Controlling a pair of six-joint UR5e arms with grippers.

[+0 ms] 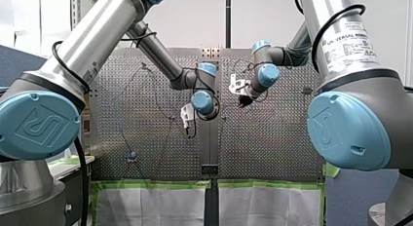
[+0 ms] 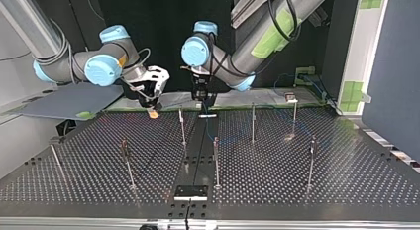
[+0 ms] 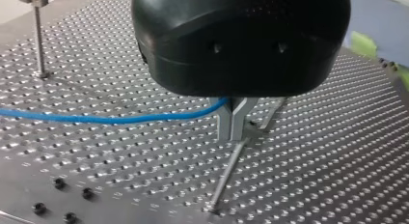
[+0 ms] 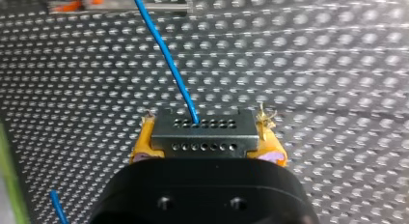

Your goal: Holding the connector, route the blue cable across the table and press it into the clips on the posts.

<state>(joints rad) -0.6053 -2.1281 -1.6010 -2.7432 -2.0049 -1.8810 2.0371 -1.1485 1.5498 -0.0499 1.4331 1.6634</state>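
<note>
Perforated table, right tool clamping connector near its edge, blue cable ahead

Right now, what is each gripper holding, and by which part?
My right gripper clamps the connector by its two short ends, between the yellow pads. My left gripper pinches the blue cable itself, on a bare stretch.

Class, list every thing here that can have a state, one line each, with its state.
right claw, shut on connector
left claw, shut on blue cable
connector, gripped, cable plugged in
blue cable, held in the air, slightly sagging
posts, upright
</note>
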